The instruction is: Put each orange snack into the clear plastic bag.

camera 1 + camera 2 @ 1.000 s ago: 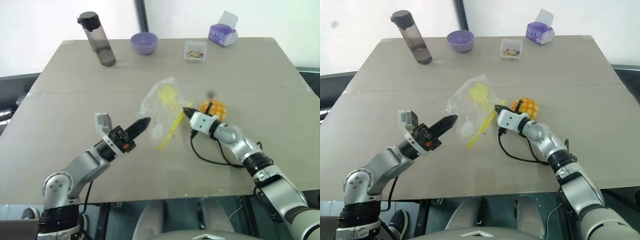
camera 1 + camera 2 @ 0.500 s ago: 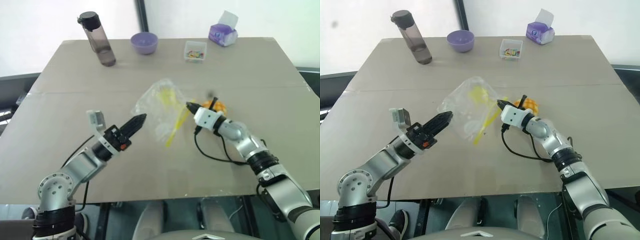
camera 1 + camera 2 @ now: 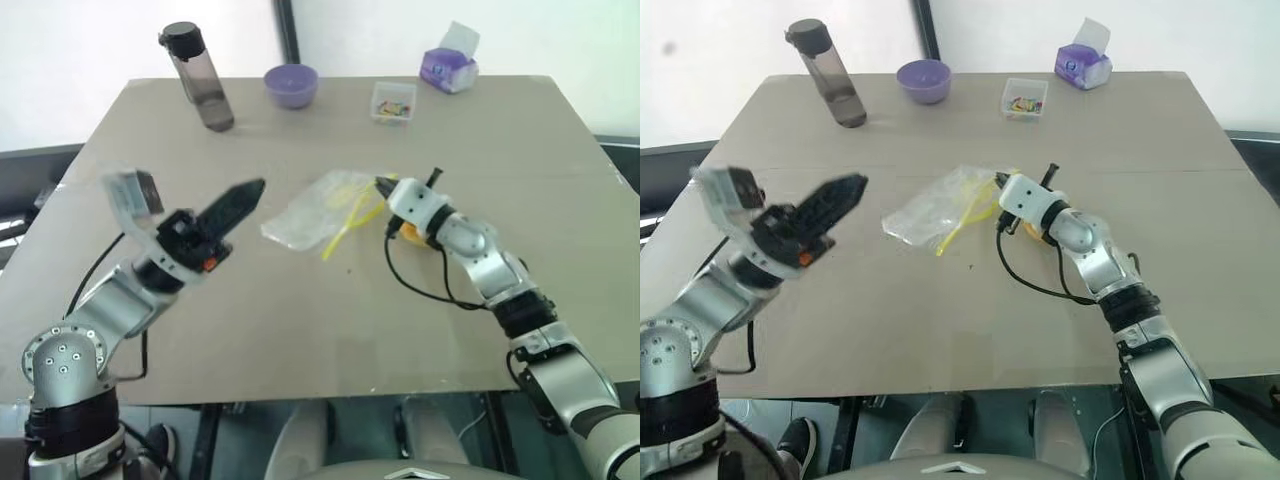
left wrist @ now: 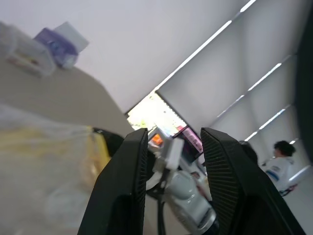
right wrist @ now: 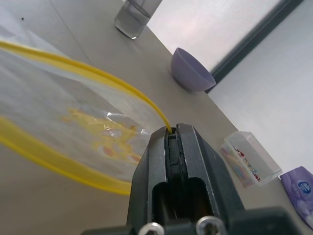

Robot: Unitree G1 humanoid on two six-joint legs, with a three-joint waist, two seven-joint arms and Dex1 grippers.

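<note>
Left gripper (image 3: 243, 193): raised above table (image 3: 300, 330), fingers parted, grasping nothing. Right gripper (image 3: 383, 184): pinched tight on yellow rim of bag (image 3: 310, 215), which sags to table. Snack (image 3: 410, 234): on table beneath right wrist, mostly hidden. Far edge: bottle (image 3: 196, 75), bowl (image 3: 291, 84), box (image 3: 391, 102), tissues (image 3: 447, 68).

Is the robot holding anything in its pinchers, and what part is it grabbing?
Yes. The right gripper is shut on the clear plastic bag, pinching its yellow strip at the edge. The left gripper is open, holding nothing.
</note>
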